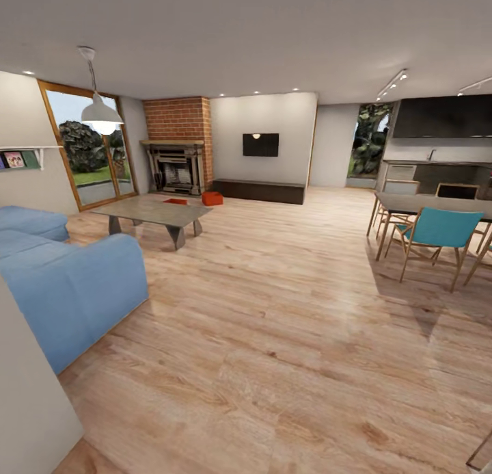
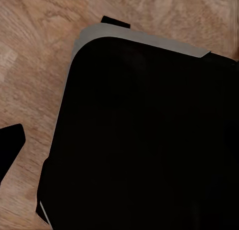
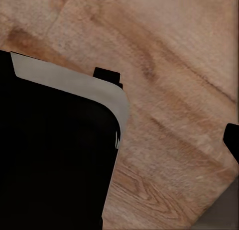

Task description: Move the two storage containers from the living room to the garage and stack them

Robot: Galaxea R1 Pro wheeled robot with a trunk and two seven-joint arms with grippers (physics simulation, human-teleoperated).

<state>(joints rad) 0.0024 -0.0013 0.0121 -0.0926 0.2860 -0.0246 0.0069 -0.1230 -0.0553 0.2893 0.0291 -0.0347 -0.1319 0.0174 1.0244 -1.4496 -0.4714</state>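
Observation:
I am in the living room, on its light wood-plank floor point(image 1: 287, 323). One orange-red storage container point(image 1: 212, 198) sits on the floor far ahead, by the brick fireplace point(image 1: 178, 146). A second storage container point(image 1: 175, 201) peeks out behind the coffee table point(image 1: 154, 213). Both are several metres from me. In the left wrist view one dark fingertip point(image 2: 10, 145) shows at the picture's edge, over bare planks. In the right wrist view another fingertip point(image 3: 232, 140) sits at the edge the same way. Both grippers stand wide open and hold nothing.
A blue sofa point(image 1: 68, 282) stands close on my left, with a pale wall corner point(image 1: 27, 405) nearest. A dining table with a teal chair point(image 1: 437, 234) is on the right. My own black base point(image 2: 144, 140) shows under both wrists. Open floor runs ahead toward the TV wall point(image 1: 260, 144).

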